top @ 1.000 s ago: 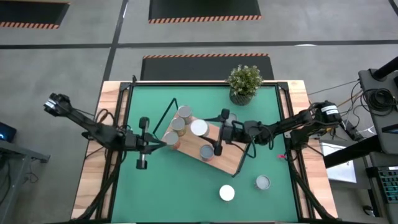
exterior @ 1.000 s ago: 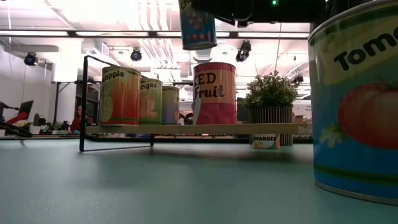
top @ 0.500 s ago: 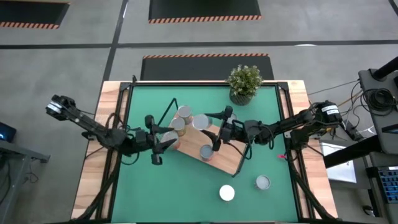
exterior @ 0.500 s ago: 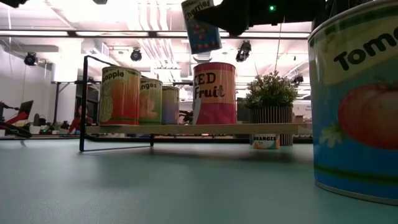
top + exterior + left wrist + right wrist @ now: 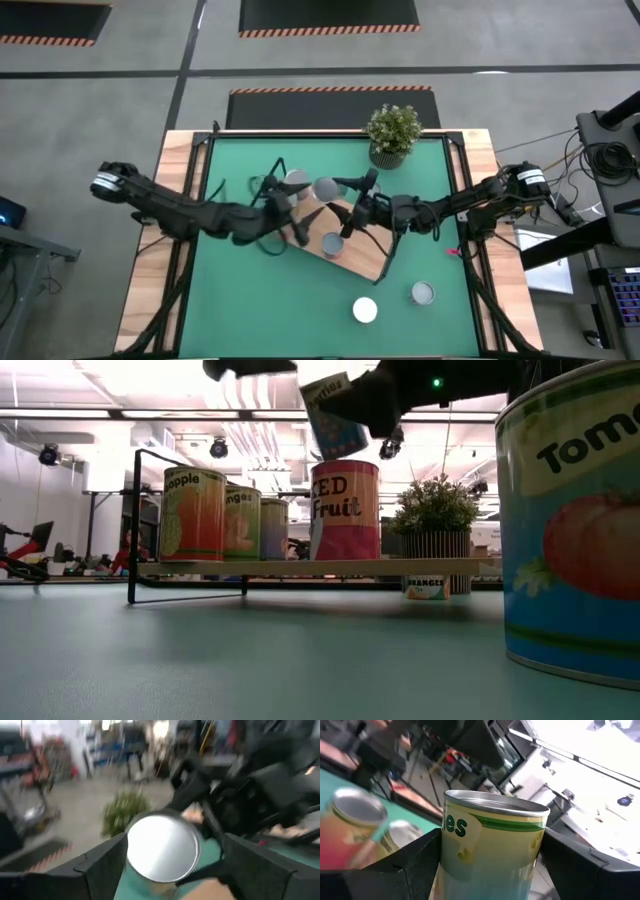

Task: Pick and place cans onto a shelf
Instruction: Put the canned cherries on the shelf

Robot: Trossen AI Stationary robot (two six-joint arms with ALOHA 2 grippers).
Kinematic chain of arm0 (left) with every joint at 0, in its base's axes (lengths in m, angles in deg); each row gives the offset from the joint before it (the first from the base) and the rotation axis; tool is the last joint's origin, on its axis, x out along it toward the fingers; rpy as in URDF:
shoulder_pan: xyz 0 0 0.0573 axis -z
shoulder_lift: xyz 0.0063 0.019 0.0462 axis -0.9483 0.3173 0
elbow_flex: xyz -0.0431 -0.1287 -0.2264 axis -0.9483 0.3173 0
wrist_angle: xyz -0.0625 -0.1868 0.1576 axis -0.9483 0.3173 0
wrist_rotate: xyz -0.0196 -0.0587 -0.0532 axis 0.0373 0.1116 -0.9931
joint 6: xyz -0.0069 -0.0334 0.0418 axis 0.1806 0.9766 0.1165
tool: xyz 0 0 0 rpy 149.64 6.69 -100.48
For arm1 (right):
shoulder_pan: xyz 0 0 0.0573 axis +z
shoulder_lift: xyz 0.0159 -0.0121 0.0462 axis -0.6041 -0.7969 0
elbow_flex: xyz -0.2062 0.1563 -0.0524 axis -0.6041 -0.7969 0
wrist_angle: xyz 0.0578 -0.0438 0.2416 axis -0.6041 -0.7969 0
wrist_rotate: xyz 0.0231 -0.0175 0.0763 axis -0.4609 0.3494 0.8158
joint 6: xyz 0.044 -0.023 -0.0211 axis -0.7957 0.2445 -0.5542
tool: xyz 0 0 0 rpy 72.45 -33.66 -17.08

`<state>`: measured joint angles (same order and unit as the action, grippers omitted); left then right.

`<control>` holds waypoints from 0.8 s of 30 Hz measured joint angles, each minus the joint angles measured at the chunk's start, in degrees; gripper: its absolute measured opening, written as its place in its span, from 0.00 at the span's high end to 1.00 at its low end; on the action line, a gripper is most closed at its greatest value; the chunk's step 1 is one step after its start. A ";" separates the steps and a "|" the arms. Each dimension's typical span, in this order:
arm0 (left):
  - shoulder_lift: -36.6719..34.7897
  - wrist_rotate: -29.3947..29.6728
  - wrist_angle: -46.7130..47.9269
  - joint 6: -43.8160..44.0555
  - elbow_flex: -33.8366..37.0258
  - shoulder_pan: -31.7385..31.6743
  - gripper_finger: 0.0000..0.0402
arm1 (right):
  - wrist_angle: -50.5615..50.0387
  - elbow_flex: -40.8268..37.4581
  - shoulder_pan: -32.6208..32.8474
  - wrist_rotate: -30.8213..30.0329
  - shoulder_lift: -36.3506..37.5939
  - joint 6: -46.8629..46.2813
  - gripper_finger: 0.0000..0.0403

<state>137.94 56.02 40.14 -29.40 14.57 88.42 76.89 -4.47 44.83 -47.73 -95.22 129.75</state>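
My right jaws hold one of the cans, the raised can (image 5: pixel 335 415), in the air above the shelf (image 5: pixel 368 255). They are closed on its sides: in the right wrist view a dark finger (image 5: pixel 415 865) lies against each flank of its pale yellow-green label. The raised can's long axis is near upright but tilted, with its silvery top end up. From the low view it leans over the pink fruit can (image 5: pixel 345 510) on the board below, without touching it.

My left jaws stand wide. In the left wrist view the raised can's round silvery top sits between my two left fingers (image 5: pixel 102 865), end-on, with a gap on each side; neither finger touches it. From above, my left arm (image 5: pixel 200 213) reaches in from the left side of the tabletop (image 5: pixel 250 300), and my right arm (image 5: pixel 450 208) from the right, meeting over the shelf's left half.

The shelf lies at a slant in the middle of the green tabletop. Four cans stand upright on it in the low view. A white-topped can (image 5: pixel 365 310) and a grey-topped can (image 5: pixel 423 292) stand on the tabletop near the front edge, well apart from the shelf. A potted plant (image 5: pixel 393 130) stands at the far edge.
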 joint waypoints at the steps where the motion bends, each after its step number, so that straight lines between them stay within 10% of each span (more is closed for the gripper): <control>1: 0.98 0.01 5.23 2.47 -2.14 -0.65 0.23 | -0.39 0.00 0.00 -0.87 0.00 0.34 0.26; 6: 5.24 1.46 17.44 7.73 -8.37 -1.39 0.22 | -1.04 0.02 -0.02 -4.98 0.02 2.17 0.26; 24: 5.87 5.44 17.70 11.54 -9.45 -1.75 0.21 | -1.44 0.02 1.14 -7.91 -0.31 5.97 0.26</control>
<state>143.81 61.46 57.83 -17.85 5.12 86.67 75.45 -4.44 45.97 -55.64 -95.53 135.72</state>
